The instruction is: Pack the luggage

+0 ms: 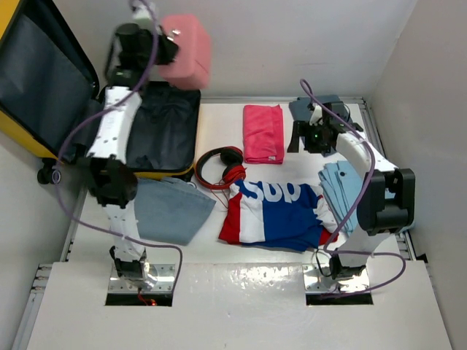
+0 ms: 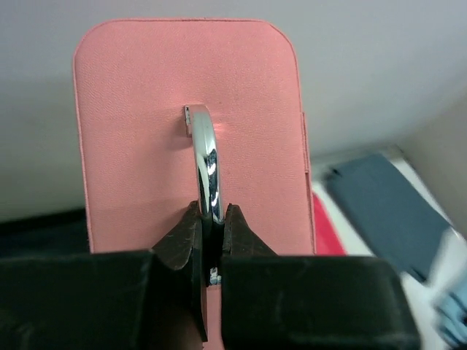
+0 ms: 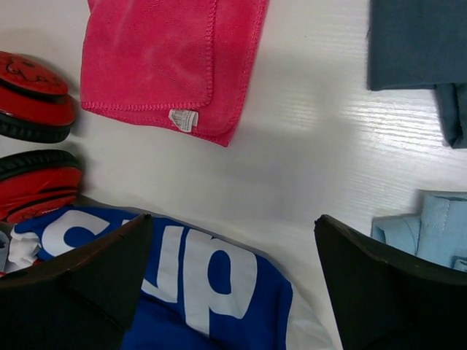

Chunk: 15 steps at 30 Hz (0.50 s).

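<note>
We had the left tool [image 2: 211, 219] clamped on the chrome handle [image 2: 206, 157] of the small pink case [image 2: 146, 109]. The case hung in the air at about eleven o'clock in the top view, just past the far edge of the luggage [image 1: 44, 80]. The luggage lay open at ten o'clock, lid up. To do this step well, we judged, we should lower the case slowly and keep it from swinging on the thin handle. We should release only once it rested on the lining. The right tool [image 3: 233, 255] hovered at two o'clock, its jaws wide apart and holding nothing.
</note>
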Each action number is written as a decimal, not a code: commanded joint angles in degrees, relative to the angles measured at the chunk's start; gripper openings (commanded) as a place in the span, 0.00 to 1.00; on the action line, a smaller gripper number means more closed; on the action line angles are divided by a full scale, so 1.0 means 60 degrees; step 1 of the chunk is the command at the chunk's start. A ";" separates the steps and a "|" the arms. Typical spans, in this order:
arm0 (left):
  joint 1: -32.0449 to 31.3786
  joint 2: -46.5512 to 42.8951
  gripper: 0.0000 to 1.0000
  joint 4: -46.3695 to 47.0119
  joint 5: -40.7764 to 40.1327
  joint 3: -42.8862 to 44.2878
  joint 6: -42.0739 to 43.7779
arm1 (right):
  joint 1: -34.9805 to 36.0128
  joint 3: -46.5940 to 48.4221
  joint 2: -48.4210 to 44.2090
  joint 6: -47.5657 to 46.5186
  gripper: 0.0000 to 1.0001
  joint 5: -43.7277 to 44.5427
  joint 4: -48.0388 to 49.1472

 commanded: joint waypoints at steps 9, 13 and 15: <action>0.2794 -0.1802 0.00 -0.0602 -0.1705 -0.0913 0.2451 | 0.0426 0.0662 0.0417 0.0200 0.91 -0.0168 0.0312; 0.2576 -0.1569 0.00 -0.0719 -0.3739 -0.1323 0.4133 | 0.0558 0.0867 0.0549 0.0186 0.91 -0.0168 0.0283; 0.2049 -0.1480 0.00 -0.0719 -0.5175 -0.1789 0.5379 | 0.0616 0.0882 0.0579 0.0200 0.91 -0.0168 0.0282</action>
